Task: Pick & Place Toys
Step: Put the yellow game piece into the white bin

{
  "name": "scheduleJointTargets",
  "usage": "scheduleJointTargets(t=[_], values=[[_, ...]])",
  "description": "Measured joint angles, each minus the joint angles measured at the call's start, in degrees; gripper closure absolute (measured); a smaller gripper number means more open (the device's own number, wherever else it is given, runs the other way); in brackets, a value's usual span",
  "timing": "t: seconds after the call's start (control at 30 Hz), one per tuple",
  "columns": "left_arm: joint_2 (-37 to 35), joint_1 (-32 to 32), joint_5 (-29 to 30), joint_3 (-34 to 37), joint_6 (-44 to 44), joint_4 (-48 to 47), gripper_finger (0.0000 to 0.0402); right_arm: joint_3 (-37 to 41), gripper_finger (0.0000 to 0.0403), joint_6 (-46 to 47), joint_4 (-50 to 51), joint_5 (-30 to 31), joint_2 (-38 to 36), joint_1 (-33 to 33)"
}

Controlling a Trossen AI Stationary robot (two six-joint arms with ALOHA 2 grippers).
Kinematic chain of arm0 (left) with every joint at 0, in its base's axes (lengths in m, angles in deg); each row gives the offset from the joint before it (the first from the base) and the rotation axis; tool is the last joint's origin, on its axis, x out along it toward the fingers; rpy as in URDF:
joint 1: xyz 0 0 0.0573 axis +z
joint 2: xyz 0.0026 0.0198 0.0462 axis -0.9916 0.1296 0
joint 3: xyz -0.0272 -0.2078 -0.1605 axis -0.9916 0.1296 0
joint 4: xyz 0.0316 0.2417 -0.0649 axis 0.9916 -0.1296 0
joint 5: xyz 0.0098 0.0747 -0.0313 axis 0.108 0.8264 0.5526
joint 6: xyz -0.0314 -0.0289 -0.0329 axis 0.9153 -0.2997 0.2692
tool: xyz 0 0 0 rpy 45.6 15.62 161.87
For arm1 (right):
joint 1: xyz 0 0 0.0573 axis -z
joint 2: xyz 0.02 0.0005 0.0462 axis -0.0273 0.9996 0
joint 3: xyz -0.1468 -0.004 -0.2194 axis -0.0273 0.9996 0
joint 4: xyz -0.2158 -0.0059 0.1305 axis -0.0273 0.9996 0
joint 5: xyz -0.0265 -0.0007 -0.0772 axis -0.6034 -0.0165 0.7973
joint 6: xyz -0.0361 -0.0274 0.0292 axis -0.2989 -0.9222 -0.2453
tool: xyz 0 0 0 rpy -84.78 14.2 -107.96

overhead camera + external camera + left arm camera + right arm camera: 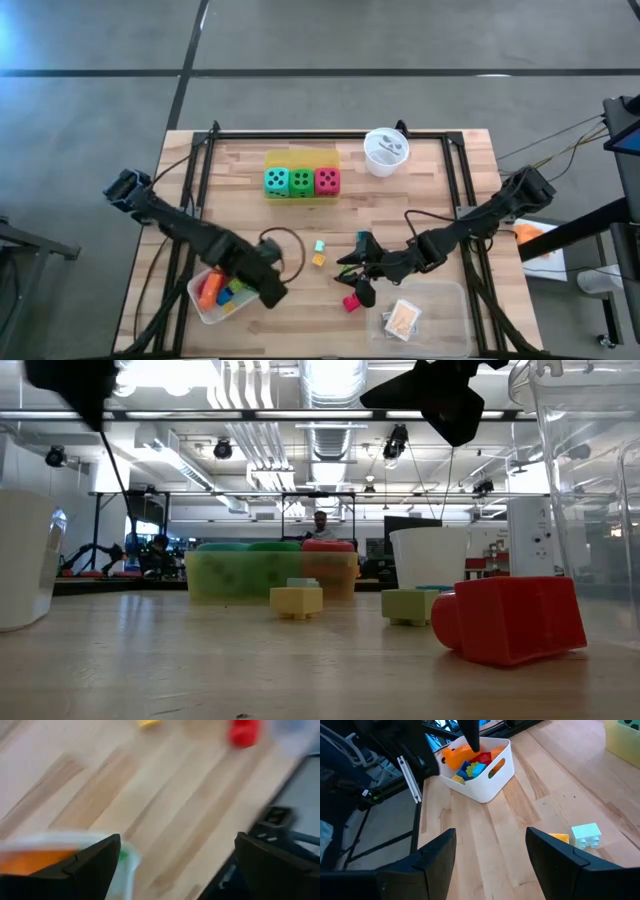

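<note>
My left gripper hangs open above the right end of the white tray, which holds orange, red, blue and green blocks. Nothing is between its fingers. My right gripper stands open over the table's middle, tilted toward the white tray, also with nothing between its fingers. On the table lie a red block, a pale teal block, a yellow block and a green block. Three dice, teal, green and red, sit in a yellow tray.
A round white cup stands at the far right. A clear tray with cards sits at the near right. A brown cable loop lies beside the left arm. Bare wood lies between the white tray and the loose blocks.
</note>
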Motion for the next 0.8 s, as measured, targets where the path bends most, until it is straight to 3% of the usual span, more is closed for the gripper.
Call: scheduleJointTargets(t=[0.13,0.43,0.8], values=[[0.39,2.91,-1.57,-0.08,-5.45,7.15,0.0023,-0.2,0.0168,0.13,0.88,-0.42,-0.59,-0.02],[4.62,7.82,-4.38,-1.77,-11.49,7.85,0.0023,-0.24,0.0168,2.31,11.86,1.95,-6.21,-0.75],[16.62,11.19,-5.73,-12.49,-17.46,7.46,0.0023,-0.04,0.0168,7.52,26.18,7.15,-14.23,-2.16]])
